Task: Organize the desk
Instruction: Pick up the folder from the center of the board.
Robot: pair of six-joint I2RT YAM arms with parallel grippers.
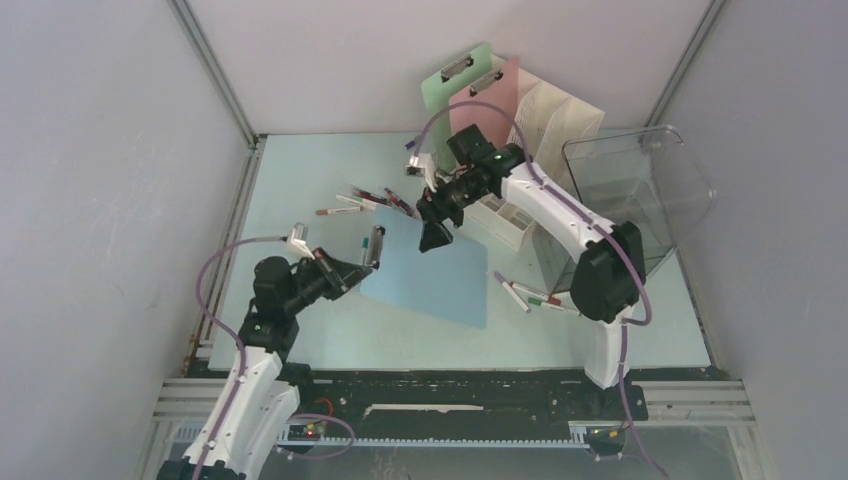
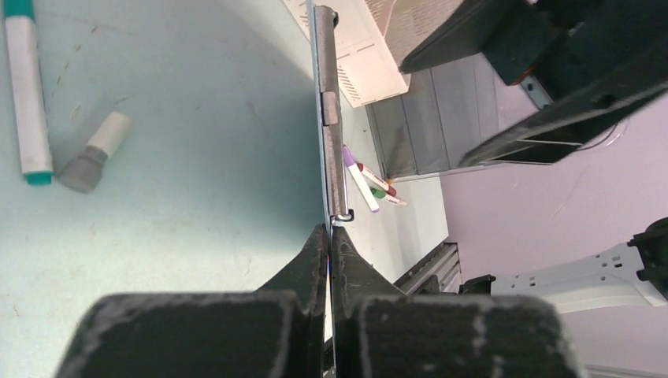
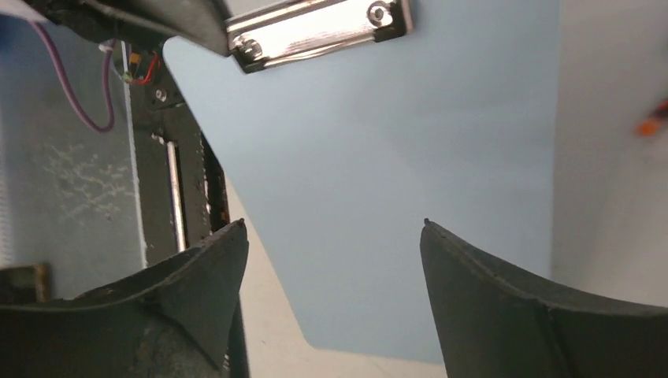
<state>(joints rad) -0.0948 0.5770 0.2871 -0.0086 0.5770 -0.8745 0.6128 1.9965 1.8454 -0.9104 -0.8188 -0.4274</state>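
Blue clipboard [image 1: 430, 285] is at the centre of the top view, over the pale mint surface [image 1: 300, 180], which fills the middle of that frame. Board looks tilted up rather than flat; can't tell if its low edge touches. Left hand [image 2: 329, 232] is pressed tight on the board's thin edge, right at the metal clip [image 2: 331, 118]. Right hand [image 3: 335, 228] is spread wide with the board face in front of it, not touching. I read this as the left carrying it alone, probably bound for the green clipboard [image 1: 455, 80] and pink clipboard [image 1: 505, 85] standing at upper middle. To do it well, back the right hand straight off first. An edge pinch will likely pivot, so go slow. Lift over the markers [image 1: 365, 198] upper left of centre, don't sweep them.
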